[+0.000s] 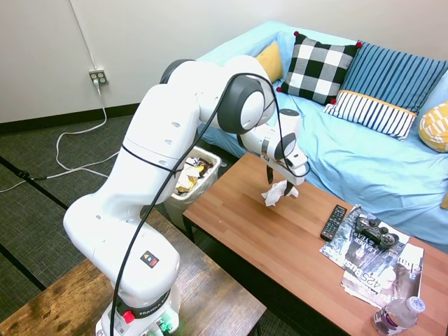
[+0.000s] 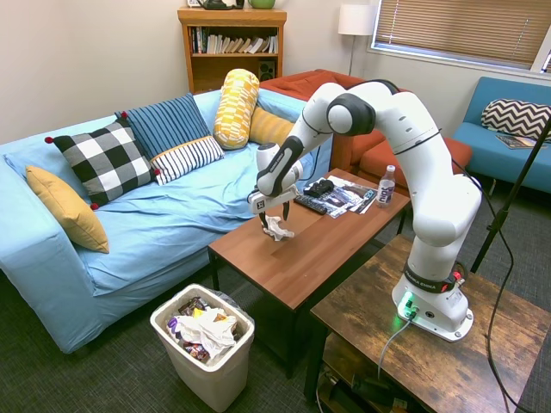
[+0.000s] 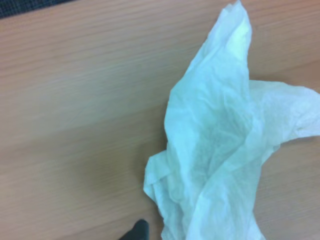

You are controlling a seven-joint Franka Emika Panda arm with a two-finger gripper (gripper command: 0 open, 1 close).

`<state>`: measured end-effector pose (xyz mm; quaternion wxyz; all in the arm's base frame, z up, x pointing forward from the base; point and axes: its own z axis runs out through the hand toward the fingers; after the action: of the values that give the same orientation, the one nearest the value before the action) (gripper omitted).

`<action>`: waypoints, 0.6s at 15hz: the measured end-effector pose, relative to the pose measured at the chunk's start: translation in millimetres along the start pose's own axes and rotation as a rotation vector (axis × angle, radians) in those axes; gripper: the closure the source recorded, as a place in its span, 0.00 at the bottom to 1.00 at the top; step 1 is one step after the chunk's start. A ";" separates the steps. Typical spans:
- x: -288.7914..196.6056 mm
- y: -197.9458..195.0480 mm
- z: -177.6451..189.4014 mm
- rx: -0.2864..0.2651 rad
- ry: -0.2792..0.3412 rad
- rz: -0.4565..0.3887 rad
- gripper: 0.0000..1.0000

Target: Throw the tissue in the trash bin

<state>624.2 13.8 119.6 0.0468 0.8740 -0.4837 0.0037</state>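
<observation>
A crumpled white tissue (image 1: 274,195) lies under my gripper (image 1: 279,187) on the far left part of the wooden coffee table (image 1: 280,241). The gripper is open around the tissue, which sits on the tabletop. From the other side, the tissue (image 2: 277,229) lies under the gripper (image 2: 275,218) near the table's (image 2: 318,251) sofa-side corner. In the wrist view, the tissue (image 3: 220,150) fills the right half over wood grain. The white trash bin (image 1: 213,171), full of scraps, stands on the floor past the table's end, also visible as the trash bin (image 2: 211,383).
A remote (image 1: 333,222), a game controller (image 1: 374,232), magazines (image 1: 381,269) and a water bottle (image 1: 397,315) lie at the table's other end. A blue sofa (image 1: 364,161) with pillows runs behind the table. A darker wooden table (image 2: 413,361) bears the arm.
</observation>
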 end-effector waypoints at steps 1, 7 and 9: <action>0.2 -0.9 5.5 -0.003 -0.006 0.002 0.00; 5.1 -5.1 24.3 0.002 -0.036 0.008 1.00; 5.6 -4.8 27.4 0.002 -0.045 0.014 1.00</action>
<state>630.2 9.3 92.2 0.0350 0.8706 -0.4905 -0.0150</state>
